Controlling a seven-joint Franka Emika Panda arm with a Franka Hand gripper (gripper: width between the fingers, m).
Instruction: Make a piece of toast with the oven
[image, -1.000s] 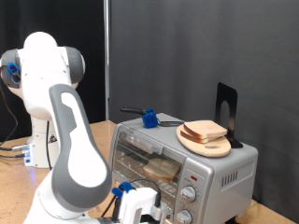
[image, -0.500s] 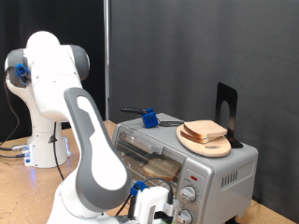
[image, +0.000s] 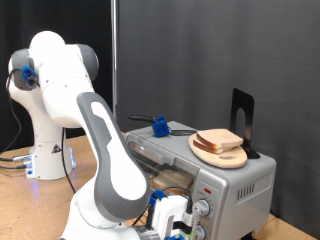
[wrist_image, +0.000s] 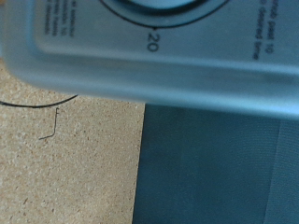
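Observation:
The silver toaster oven (image: 245, 180) stands at the exterior view's right, its glass door (image: 165, 165) partly hidden by my arm. Two slices of pale toast (image: 221, 139) lie stacked on a round wooden plate (image: 234, 158) on top of the oven. A tan shape shows dimly behind the glass. My gripper (image: 178, 222) is low at the frame's bottom edge, right in front of the oven's round knobs (image: 203, 209). Its fingers do not show clearly. The wrist view shows the oven's front panel (wrist_image: 187, 56) very close, with a dial edge and a "20" mark (wrist_image: 149, 40).
A blue-and-black tool (image: 157, 125) lies on the oven's top at the back. A black stand (image: 243, 120) rises behind the plate. A black curtain hangs behind. The wrist view shows the wood tabletop (wrist_image: 65, 159) and the dark curtain past the oven's edge.
My arm has swung to the exterior view's right. The gripper has moved from beside the oven door to just in front of the knobs. The toast and plate have not moved.

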